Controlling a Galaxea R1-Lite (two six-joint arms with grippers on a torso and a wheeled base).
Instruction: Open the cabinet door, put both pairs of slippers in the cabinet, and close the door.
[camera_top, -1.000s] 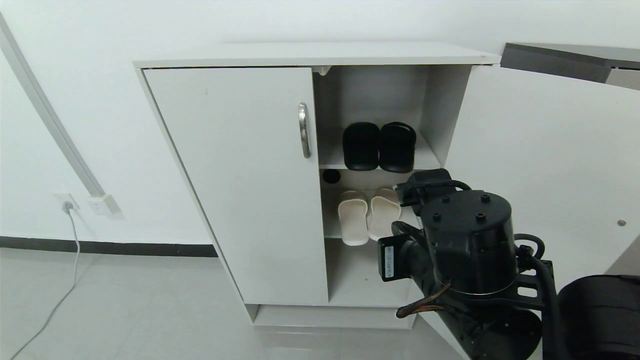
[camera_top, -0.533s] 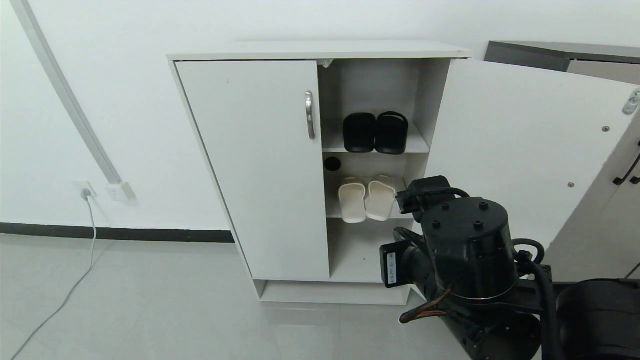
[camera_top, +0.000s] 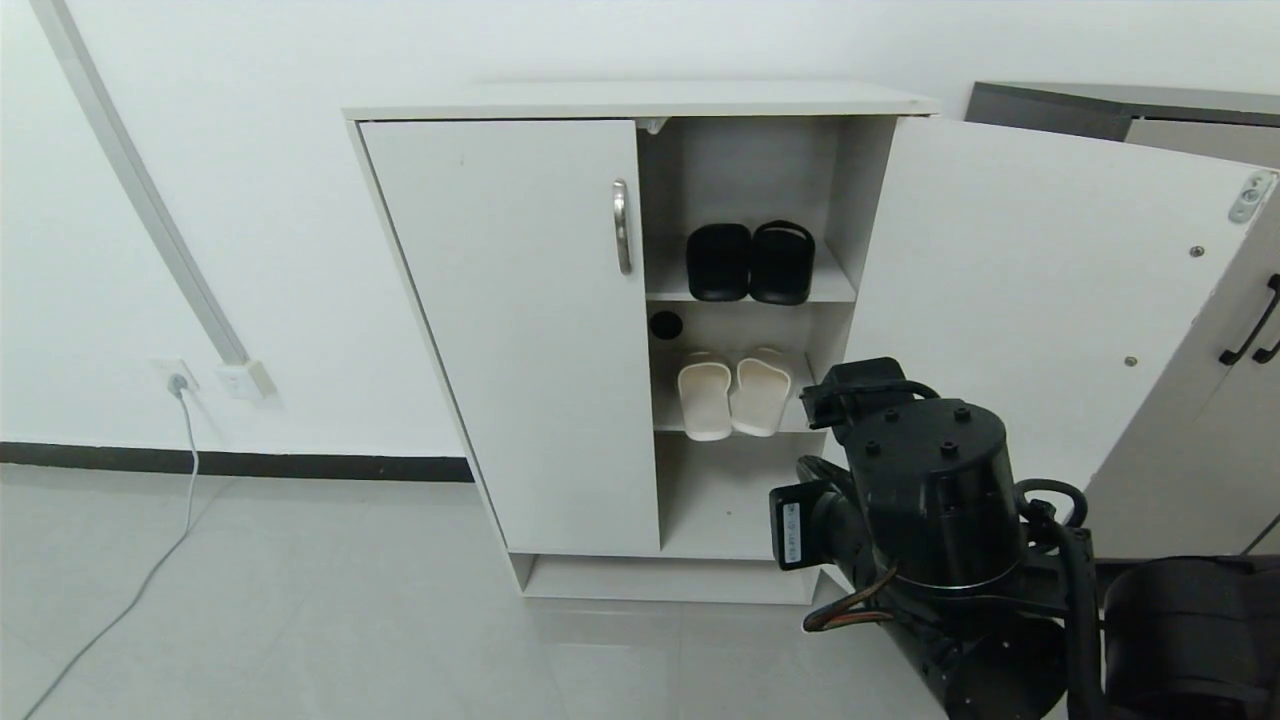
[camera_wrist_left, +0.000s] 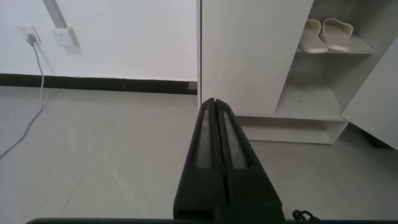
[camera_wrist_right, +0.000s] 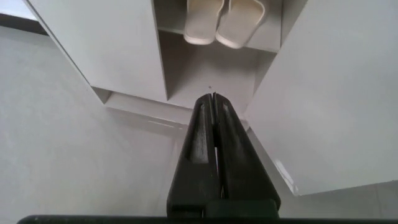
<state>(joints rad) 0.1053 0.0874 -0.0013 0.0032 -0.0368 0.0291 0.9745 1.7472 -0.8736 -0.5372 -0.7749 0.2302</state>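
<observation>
Here's the left gripper (camera_wrist_left: 215, 104), its two fingers (camera_wrist_left: 204, 140) pressed flat together with no gap, hanging over the grey floor (camera_wrist_left: 106, 162). Beyond its tip stands the white cabinet (camera_wrist_left: 292, 130): one door (camera_wrist_left: 255, 56) closed, the other door (camera_wrist_left: 373, 93) swung wide open. Inside, the white slippers (camera_wrist_left: 326, 34) sit side by side on a shelf (camera_wrist_left: 367, 48), with a bare compartment beneath them. Off along the wall, a cable (camera_wrist_left: 41, 87) runs from a socket (camera_wrist_left: 29, 35) down past the black baseboard (camera_wrist_left: 93, 84) to the floor.
</observation>
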